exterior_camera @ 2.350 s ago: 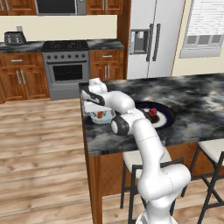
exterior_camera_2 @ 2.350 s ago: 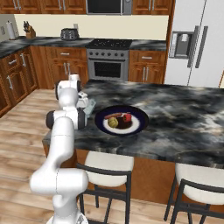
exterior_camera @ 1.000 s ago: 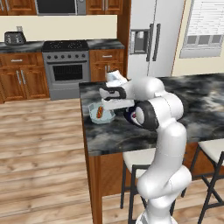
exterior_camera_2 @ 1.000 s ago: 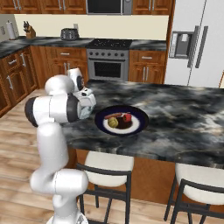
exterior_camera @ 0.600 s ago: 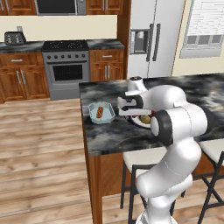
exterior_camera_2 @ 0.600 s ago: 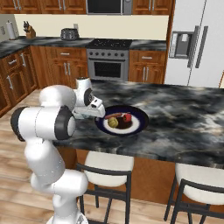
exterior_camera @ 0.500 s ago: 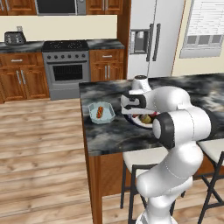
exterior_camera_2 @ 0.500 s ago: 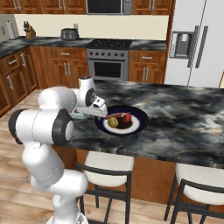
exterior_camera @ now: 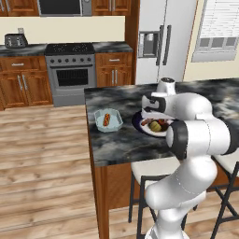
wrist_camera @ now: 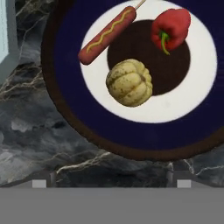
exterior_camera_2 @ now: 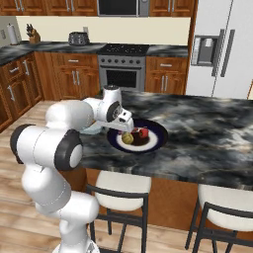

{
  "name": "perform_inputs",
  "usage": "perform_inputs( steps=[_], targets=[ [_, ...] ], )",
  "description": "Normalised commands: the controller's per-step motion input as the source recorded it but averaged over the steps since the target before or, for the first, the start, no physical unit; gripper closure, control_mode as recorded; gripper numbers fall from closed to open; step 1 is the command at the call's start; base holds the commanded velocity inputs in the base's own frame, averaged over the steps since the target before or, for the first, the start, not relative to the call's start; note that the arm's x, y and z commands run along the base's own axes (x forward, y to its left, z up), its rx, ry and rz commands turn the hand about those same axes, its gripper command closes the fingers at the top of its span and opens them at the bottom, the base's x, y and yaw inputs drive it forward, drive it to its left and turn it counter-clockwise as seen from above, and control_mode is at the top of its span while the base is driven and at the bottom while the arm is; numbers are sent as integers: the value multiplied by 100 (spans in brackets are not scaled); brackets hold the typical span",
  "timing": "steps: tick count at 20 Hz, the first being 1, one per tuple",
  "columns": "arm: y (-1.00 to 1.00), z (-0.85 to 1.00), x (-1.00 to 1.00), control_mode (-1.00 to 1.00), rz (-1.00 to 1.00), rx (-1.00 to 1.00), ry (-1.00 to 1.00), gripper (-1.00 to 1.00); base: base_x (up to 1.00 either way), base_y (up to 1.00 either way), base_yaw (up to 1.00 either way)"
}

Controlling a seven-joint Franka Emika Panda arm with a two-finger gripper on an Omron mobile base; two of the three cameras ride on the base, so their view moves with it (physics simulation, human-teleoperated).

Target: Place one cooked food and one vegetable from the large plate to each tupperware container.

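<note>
Over large plate (wrist_camera: 61, 109), gripper (exterior_camera_2: 127, 129) hangs with jaws spread wide, nothing held. On plate: corn dog (wrist_camera: 107, 35), red pepper (wrist_camera: 171, 27), pale squash (wrist_camera: 129, 82) sitting close together, squash nearest fingertips. Tupperware container (exterior_camera: 108, 120) sits beside plate on dark marble island (exterior_camera: 112, 144), hot dog (exterior_camera: 106, 119) inside.

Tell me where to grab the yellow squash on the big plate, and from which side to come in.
Come straight down from above with the open gripper. The squash is squat and round and sits close to the corn dog and red pepper on the large plate. Set the fingers on opposite sides at its widest part. That is my best judgement.
</note>
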Motion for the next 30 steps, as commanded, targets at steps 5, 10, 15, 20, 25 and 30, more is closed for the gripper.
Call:
perform_inputs(
  steps=[5, 10, 15, 20, 25, 30],
  targets=[
    [-33, -20, 0, -100, 8, 0, -6, -100, 0, 0, 0],
    [-22, -6, 32, -100, 4, 0, 0, -100, 0, 0, 0],
    [0, -20, 56, -100, 1, 1, 0, -100, 0, 0, 0],
    [-8, -34, 33, -100, 2, 0, -1, -100, 0, 0, 0],
    [-19, -39, 17, -100, 4, 3, 0, -100, 0, 0, 0],
    [2, -33, 5, -100, 3, 4, 0, -100, 0, 0, 0]
  ],
)
